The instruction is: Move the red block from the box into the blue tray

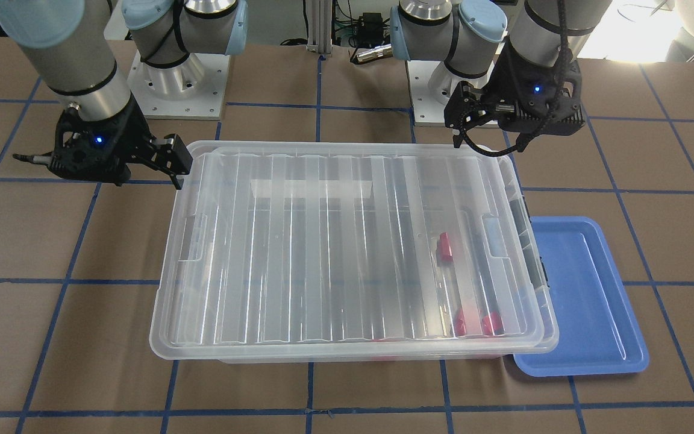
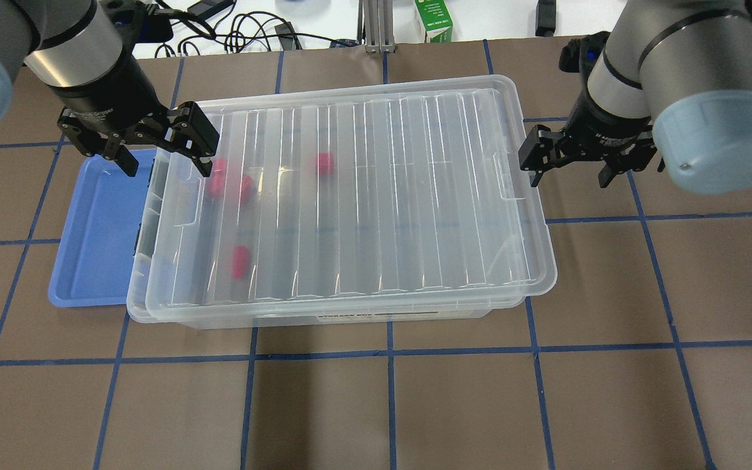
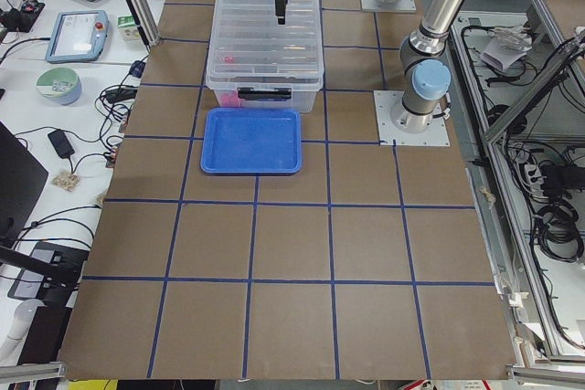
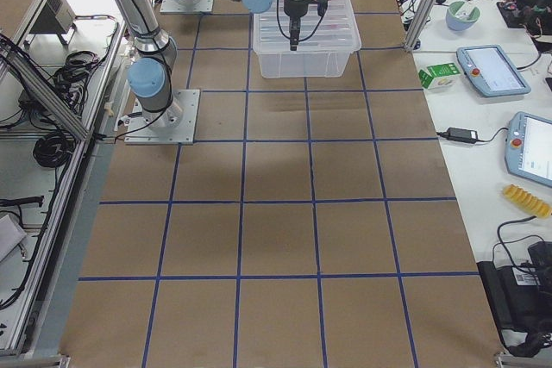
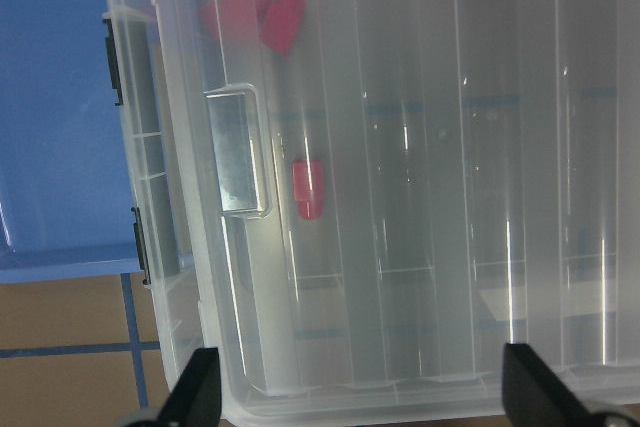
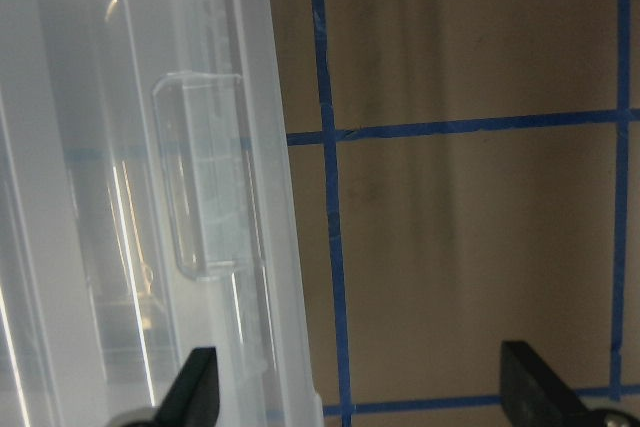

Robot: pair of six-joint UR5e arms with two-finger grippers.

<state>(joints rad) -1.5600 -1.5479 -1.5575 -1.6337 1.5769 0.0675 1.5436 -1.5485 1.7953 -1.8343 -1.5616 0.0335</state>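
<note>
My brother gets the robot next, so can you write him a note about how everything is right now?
Left tool: open, empty, over the tray-side end of the large clear plastic box.
Right tool: open, empty, by the box's other end.
Small glossy red blocks: several inside the box, near the tray end, under the ribbed clear lid.
Shallow light-blue plastic tray: empty, beside the box.
Done: nothing yet. Left: take the lid off, lift one red block, put it in the tray.
</note>
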